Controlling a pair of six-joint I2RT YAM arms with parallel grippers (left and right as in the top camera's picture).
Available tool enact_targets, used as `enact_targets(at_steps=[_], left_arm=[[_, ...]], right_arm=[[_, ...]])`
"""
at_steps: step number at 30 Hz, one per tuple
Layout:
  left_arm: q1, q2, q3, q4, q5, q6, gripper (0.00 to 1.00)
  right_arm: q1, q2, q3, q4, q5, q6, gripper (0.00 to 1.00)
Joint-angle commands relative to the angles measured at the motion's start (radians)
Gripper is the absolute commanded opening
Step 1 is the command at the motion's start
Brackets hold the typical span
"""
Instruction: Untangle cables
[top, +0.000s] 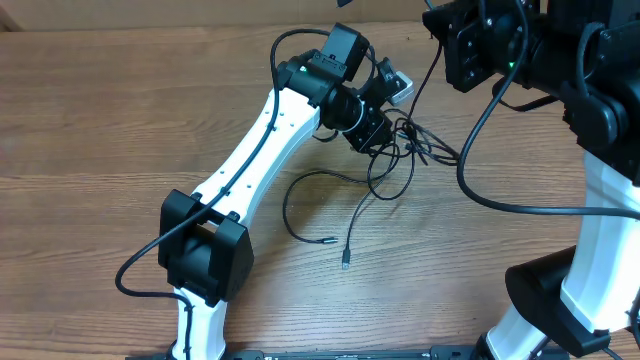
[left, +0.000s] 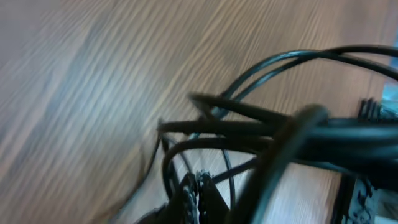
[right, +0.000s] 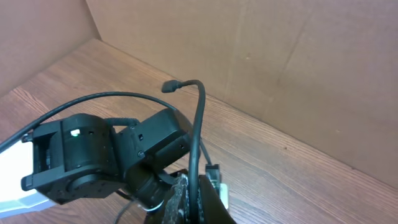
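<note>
The left claw sits in among the cables, which lie knotted at its tip and spread to its right. Its jaws are shut. Just beside it, on the far side, is a small pale piece of its own housing. Two loose ends trail from the knot toward the left arm's base and lie apart on the bare table. The right arm's thick wire hangs in a loop just right of the knot.

The right claw is high above the table. It is pinched on one cord, which rises from between its fingers and bends over to a plug end. Only its own wrist view shows that grip; overhead, the claw is lost among dark housings. The same view shows a cardboard wall behind the table's far edge. The left wrist view is blurred, with cords crossing close to the lens.

Left of the left claw, plain wood runs to the frame edge.
</note>
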Motion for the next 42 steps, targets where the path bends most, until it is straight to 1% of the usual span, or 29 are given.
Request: enact_targets(at_steps=[1,4,7,10,13,16,20,22,24,25,27,31,34,38,40,42], left_arm=[[0.046,-0.048,0.069,-0.091,-0.169,-0.032,0.04],[0.097,-0.09,0.115,-0.178,-0.289,-0.032,0.04],[0.17,-0.166,0.126,-0.211,-0.363,-0.045,0.04],[0.265,-0.252,0.126,-0.21,-0.388,-0.103,0.04],[0.385,-0.339,0.126,-0.205,-0.424,-0.206,0.04],[0.521,-0.439,0.126,-0.209,-0.472,-0.301,0.04],[0.644,-0.541,0.126,-0.203,-0.475,-0.306,0.04],[0.679,-0.578,0.126,-0.199,-0.475,-0.306,0.04],[0.709,-0.613,0.126,-0.196,-0.481,-0.306,0.04],[0.721,-0.64,0.126,-0.195,-0.508,-0.306,0.04],[0.721,-0.657,0.126,-0.196,-0.536,-0.306,0.04],[0.721,-0.666,0.126,-0.204,-0.552,-0.306,0.04],[0.721,-0.663,0.126,-0.209,-0.552,-0.311,0.04],[0.72,-0.663,0.126,-0.201,-0.548,-0.329,0.04],[0.719,-0.662,0.126,-0.198,-0.545,-0.336,0.04],[0.719,-0.659,0.126,-0.197,-0.525,-0.336,0.04]], right_arm=[[0.003,-0.003,0.009,0.003,0.064,0.001,0.04],[0.003,-0.003,0.009,-0.007,0.092,0.001,0.04],[0.003,-0.003,0.009,-0.023,0.117,0.001,0.04],[0.003,-0.003,0.009,-0.03,0.159,0.002,0.04],[0.003,-0.003,0.009,-0.039,0.225,0.005,0.04],[0.002,-0.003,0.009,-0.051,0.33,0.018,0.04],[-0.036,-0.003,0.009,-0.058,0.507,0.089,0.04],[-0.065,-0.003,0.008,-0.059,0.534,0.096,0.04],[-0.104,-0.003,0.008,-0.054,0.558,0.117,0.04],[-0.158,-0.003,0.008,-0.05,0.56,0.118,0.04],[-0.218,-0.003,0.008,-0.041,0.559,0.122,0.04],[-0.352,-0.003,-0.007,0.007,0.557,0.16,0.04],[-0.453,-0.002,-0.053,0.053,0.512,0.161,0.04],[-0.565,-0.001,-0.185,0.138,0.348,0.149,0.04],[-0.59,-0.001,-0.271,0.185,0.262,0.116,0.04],[-0.593,0.0,-0.378,0.251,0.235,0.104,0.04]])
